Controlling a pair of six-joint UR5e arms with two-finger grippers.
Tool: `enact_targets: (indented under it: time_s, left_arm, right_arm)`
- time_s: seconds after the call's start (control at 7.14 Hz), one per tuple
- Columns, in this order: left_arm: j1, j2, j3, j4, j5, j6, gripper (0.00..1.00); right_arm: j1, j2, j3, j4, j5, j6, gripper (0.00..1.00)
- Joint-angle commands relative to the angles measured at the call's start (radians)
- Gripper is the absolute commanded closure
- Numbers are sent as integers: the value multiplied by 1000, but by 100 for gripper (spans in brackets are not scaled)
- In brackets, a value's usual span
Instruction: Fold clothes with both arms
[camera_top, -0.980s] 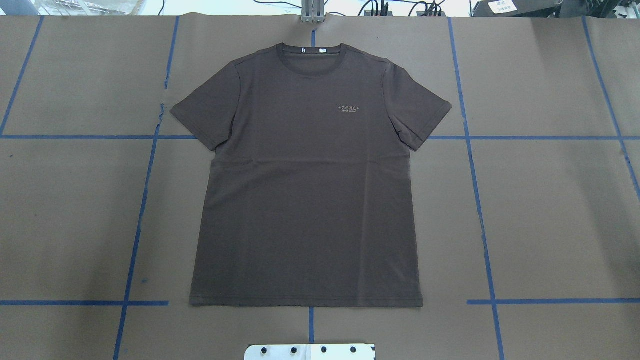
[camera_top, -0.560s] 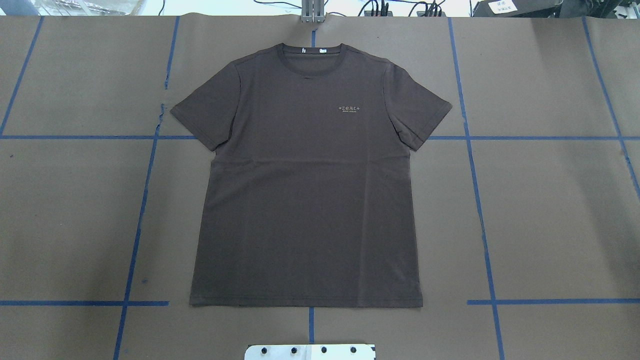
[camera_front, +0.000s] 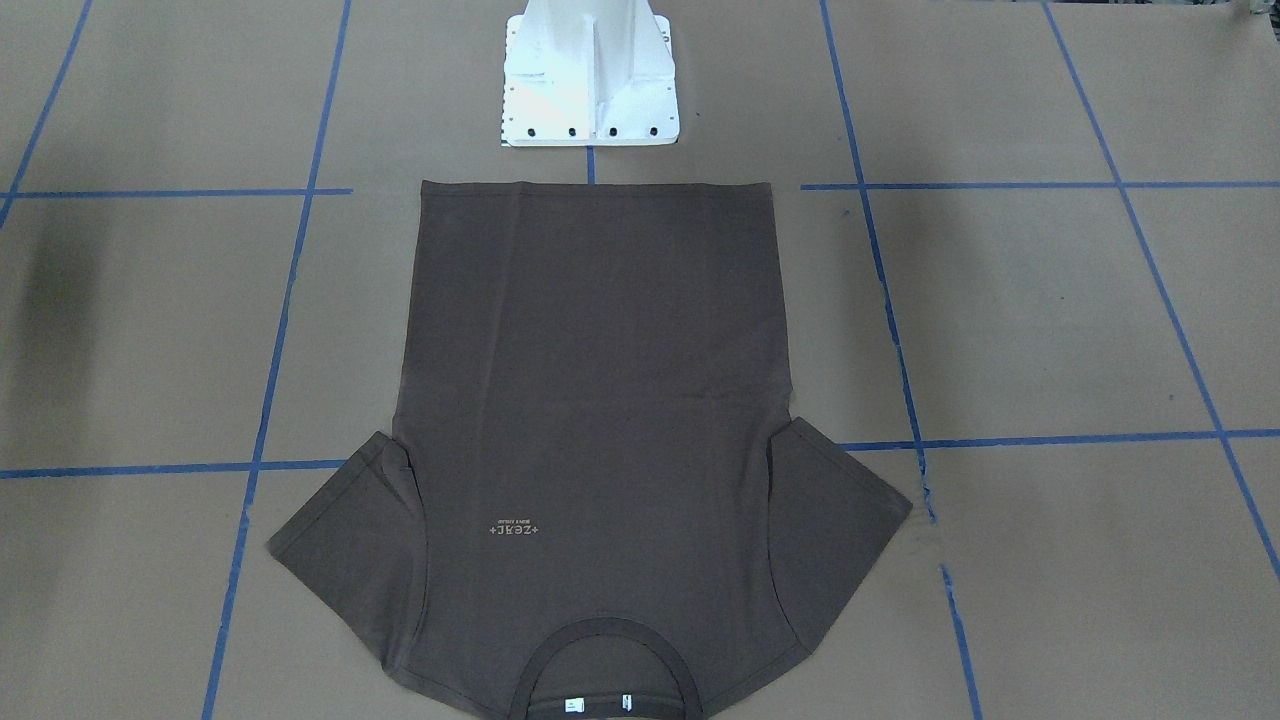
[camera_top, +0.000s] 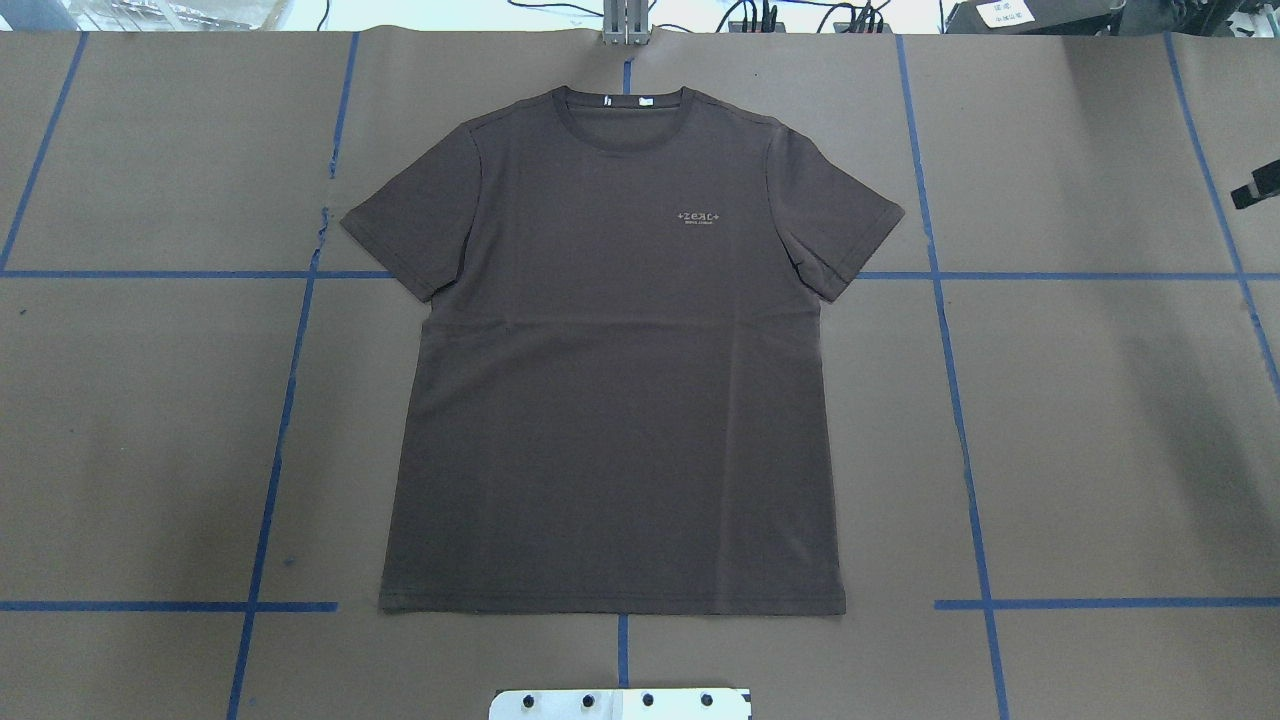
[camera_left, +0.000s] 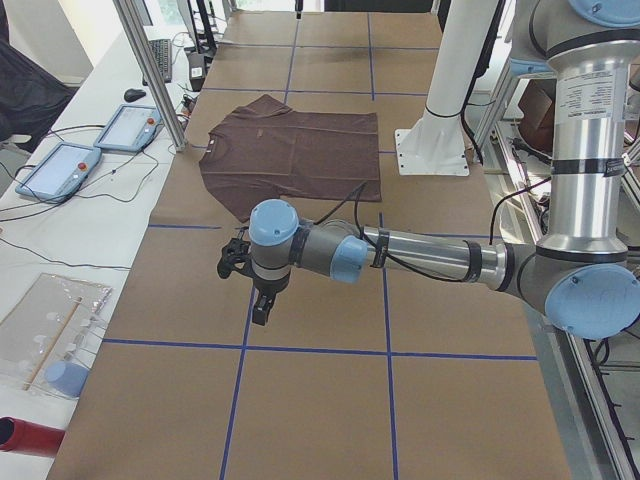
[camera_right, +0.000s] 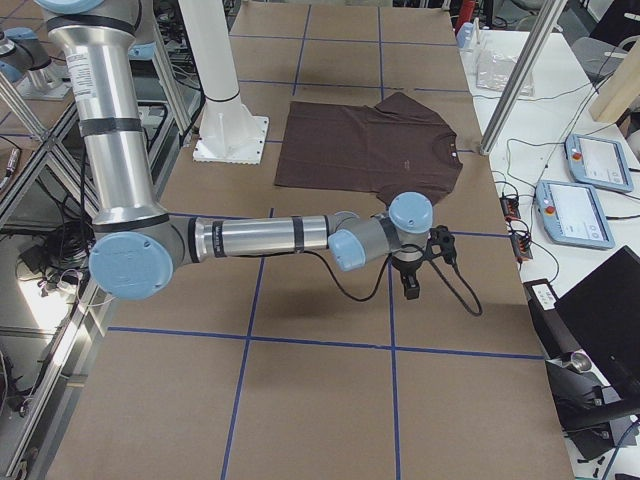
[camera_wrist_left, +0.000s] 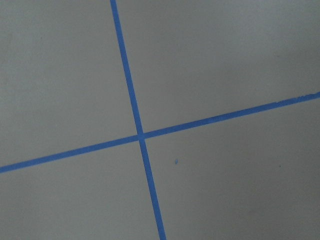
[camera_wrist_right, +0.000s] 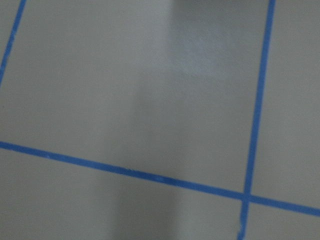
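Overhead exterior view: the dark brown T-shirt (camera_top: 610, 380) is seen spread flat, logo side up, at the middle of the paper-covered table (camera_top: 1100, 450), with its hem near the white pedestal (camera_top: 620, 703) and its collar at the far side. In the exterior left view the left gripper (camera_left: 261, 306) is held over bare paper, well apart from the T-shirt, out beyond the left-hand sleeve. The right gripper (camera_right: 411, 286) is held likewise beyond the right-hand sleeve. The T-shirt is touched by neither. How far either pincer is parted cannot be told. Only paper and blue tape lines (camera_wrist_left: 135, 110) are shown by the wrist cameras.
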Motion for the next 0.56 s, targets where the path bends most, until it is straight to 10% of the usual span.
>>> enact_targets:
  time_s: [0.0, 0.42]
  left_arm:
    - [1, -56, 25, -53, -2, -4, 0]
    - [1, -55, 40, -59, 1, 0, 0]
  right_arm:
    - [-147, 190, -94, 24, -7, 108, 0]
    - [-325, 339, -183, 82, -210, 383, 1]
